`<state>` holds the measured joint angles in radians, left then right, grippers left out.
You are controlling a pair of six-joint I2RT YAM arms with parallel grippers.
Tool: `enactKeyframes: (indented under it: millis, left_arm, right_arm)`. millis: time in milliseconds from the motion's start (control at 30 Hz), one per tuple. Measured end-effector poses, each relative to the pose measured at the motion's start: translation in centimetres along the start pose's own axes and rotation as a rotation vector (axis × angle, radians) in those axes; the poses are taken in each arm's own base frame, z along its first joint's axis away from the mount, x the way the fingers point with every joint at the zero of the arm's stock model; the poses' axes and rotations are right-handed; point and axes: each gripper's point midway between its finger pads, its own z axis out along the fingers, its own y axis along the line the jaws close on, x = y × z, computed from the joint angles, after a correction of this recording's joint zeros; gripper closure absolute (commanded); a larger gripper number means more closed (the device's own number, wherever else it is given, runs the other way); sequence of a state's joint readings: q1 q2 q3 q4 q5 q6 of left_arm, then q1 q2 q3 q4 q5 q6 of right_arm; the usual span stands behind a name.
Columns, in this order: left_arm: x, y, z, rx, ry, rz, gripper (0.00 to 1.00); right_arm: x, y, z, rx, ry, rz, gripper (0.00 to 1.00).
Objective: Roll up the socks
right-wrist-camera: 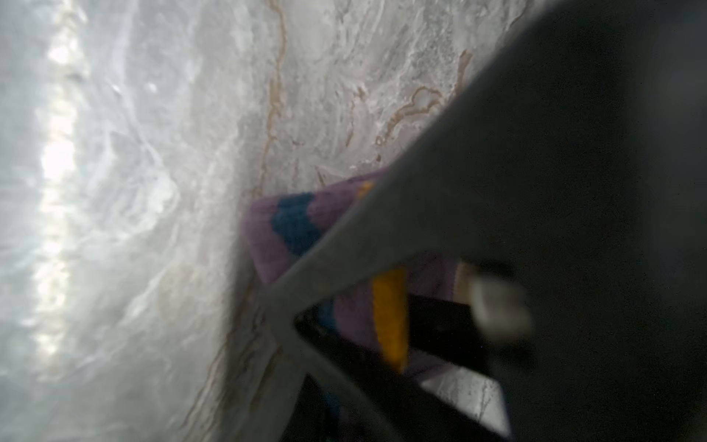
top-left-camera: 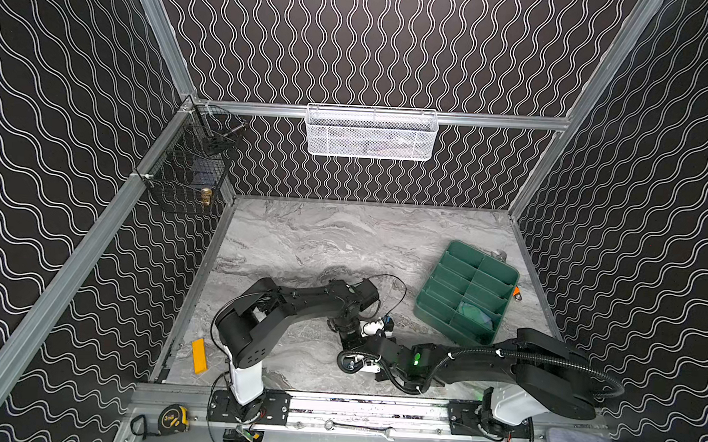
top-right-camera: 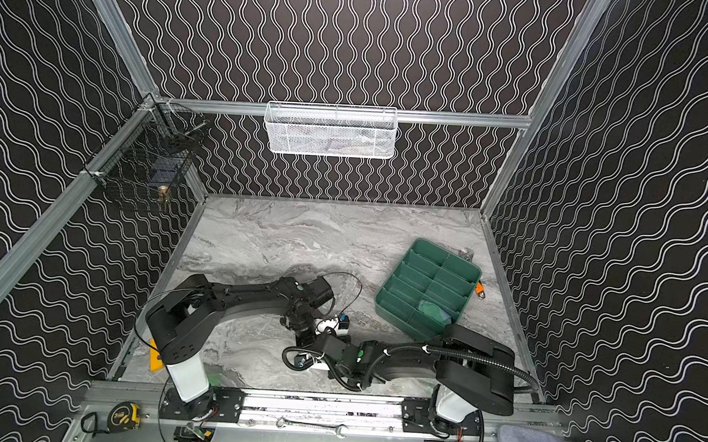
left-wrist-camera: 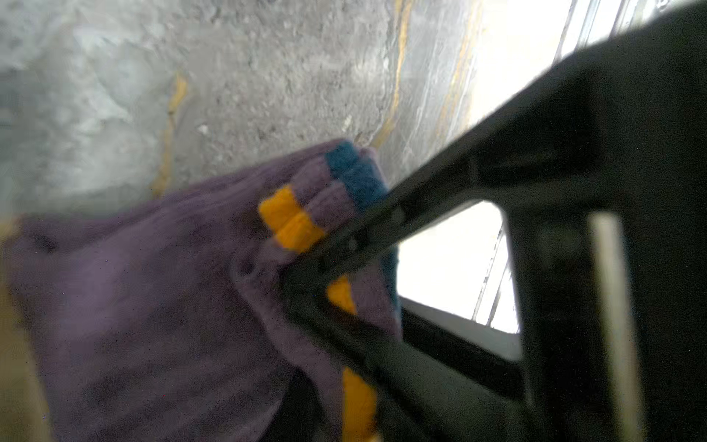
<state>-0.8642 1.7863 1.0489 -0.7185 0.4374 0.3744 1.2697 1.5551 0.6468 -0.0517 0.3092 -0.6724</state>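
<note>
In both top views the two wrists meet near the middle of the table's (top-left-camera: 301, 244) front edge and hide the cloth beneath them. A blue-green bundle (top-left-camera: 478, 314) in the green tray (top-left-camera: 485, 258) is hard to make out.

Left wrist view, blurred: the purple sock (left-wrist-camera: 153, 306) bunches against the left claw (left-wrist-camera: 306, 291); I cannot tell whether the claw pinches it.

Right wrist view: the right claw (right-wrist-camera: 283, 306) is closed on the sock's striped end, and the rest of the sock is hidden.

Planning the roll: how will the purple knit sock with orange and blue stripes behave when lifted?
The purple knit sock is probably floppy: it bunches into folds at the stripes. Its fuzzy surface suggests it is light and grips well, so it likely drags rather than slides on the grey marble-patterned tabletop.
</note>
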Motion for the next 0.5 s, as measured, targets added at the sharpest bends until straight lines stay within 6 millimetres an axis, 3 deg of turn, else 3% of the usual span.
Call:
enactKeyframes:
  millis: [133, 333, 500]
  left_arm:
    - [-0.7, 0.3, -2.1, -0.082, -0.051, 0.030, 0.59]
    - [-1.0, 0.5, -7.5, -0.268, -0.182, 0.030, 0.50]
    - [1.1, 4.6, -10.8, -0.484, -0.220, -0.131, 0.55]
  right_arm:
    - [-0.1, 0.4, -0.1, -0.048, 0.023, 0.028, 1.00]
    - [0.0, 0.8, -0.2, -0.085, 0.056, 0.096, 1.00]
    - [0.0, 1.3, -0.9, -0.127, 0.069, 0.136, 1.00]
